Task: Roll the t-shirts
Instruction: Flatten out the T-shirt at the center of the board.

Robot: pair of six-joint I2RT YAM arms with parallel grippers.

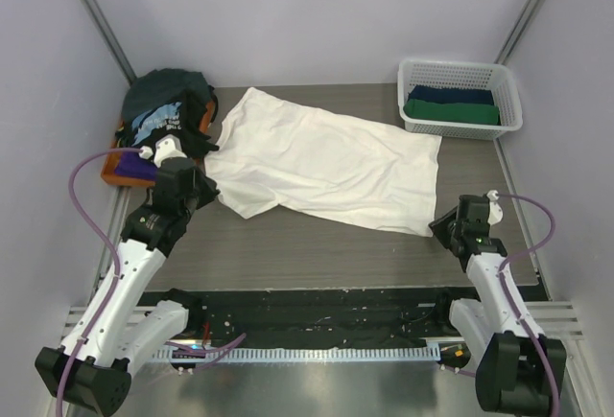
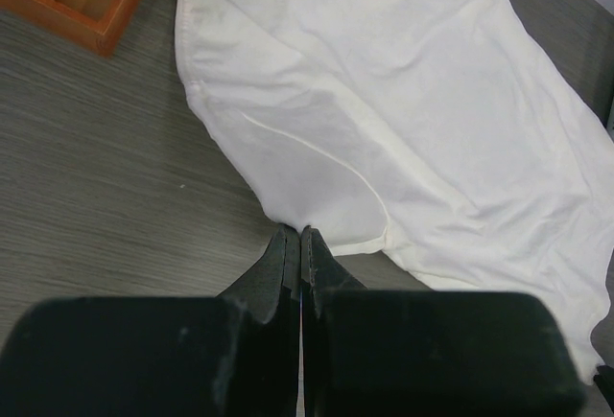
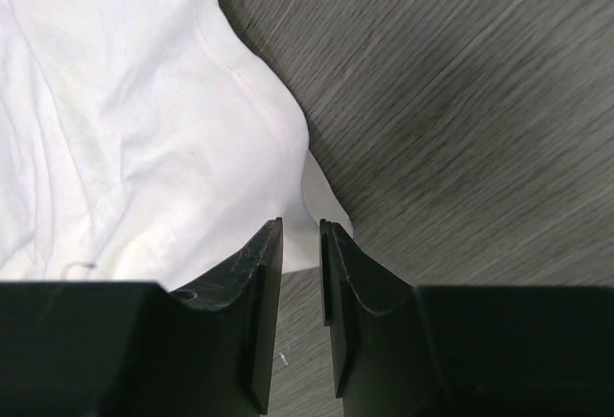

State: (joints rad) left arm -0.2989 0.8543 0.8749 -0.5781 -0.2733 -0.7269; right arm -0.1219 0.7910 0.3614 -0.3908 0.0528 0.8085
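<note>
A cream-white t-shirt lies spread flat across the middle of the table, plain side up. My left gripper is above its near left sleeve edge. In the left wrist view the gripper is shut, with the jaws empty, well above the shirt's edge. My right gripper is at the shirt's near right corner. In the right wrist view it stands slightly open, with the shirt's corner just beyond its tips and bare table between the fingers. More t-shirts are piled at the back left: dark teal, black with pale-blue lettering, purple.
The pile sits on an orange tray, whose corner shows in the left wrist view. A white lattice basket at the back right holds a dark blue roll and a green roll. Pale walls enclose the table.
</note>
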